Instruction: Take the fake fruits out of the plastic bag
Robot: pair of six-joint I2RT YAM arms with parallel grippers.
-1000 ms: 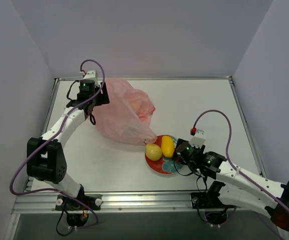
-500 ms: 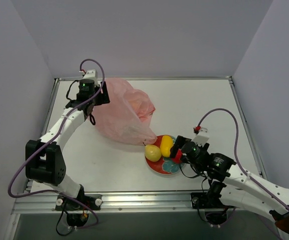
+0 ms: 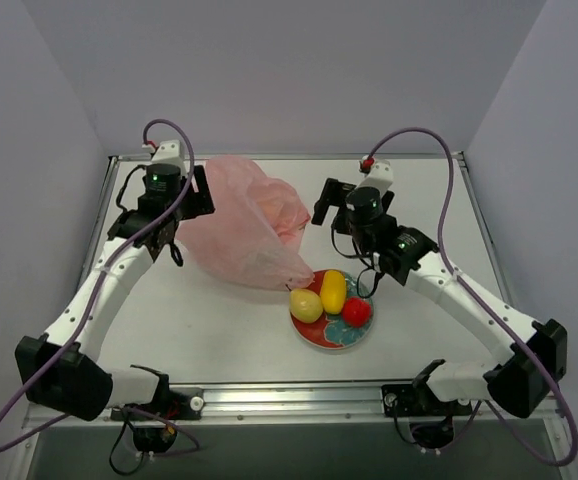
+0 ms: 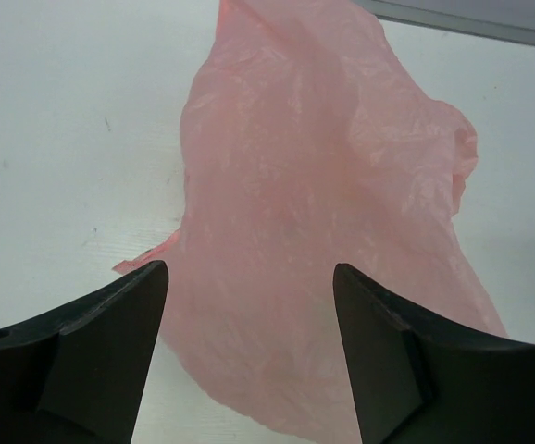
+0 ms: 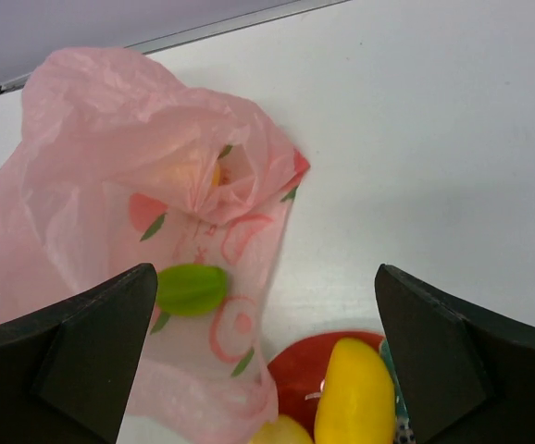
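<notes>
The pink plastic bag (image 3: 244, 225) lies crumpled at the back left of the table. My left gripper (image 3: 197, 195) is open at its left edge, and in the left wrist view my left gripper (image 4: 249, 277) hovers over the bag (image 4: 323, 213), holding nothing. My right gripper (image 3: 325, 203) is open and empty just right of the bag. In the right wrist view, past my right gripper (image 5: 266, 270), a green fruit (image 5: 191, 289) shows through the bag (image 5: 110, 185). A bit of yellow fruit (image 5: 215, 175) shows at its bunched mouth. A yellow pear (image 3: 307, 305), a yellow-orange fruit (image 3: 335, 292) and a small red fruit (image 3: 357, 312) lie on the plate (image 3: 319, 335).
The round red-and-teal plate stands near the front middle, just below the bag's lower corner; it also shows in the right wrist view (image 5: 300, 365). A raised metal rim (image 3: 289, 156) borders the table's back and sides, with grey walls behind it.
The red fruit was let go onto the plate. My right arm swung from the plate's right side up to the back, beside the bag. My left arm shifted slightly left.
</notes>
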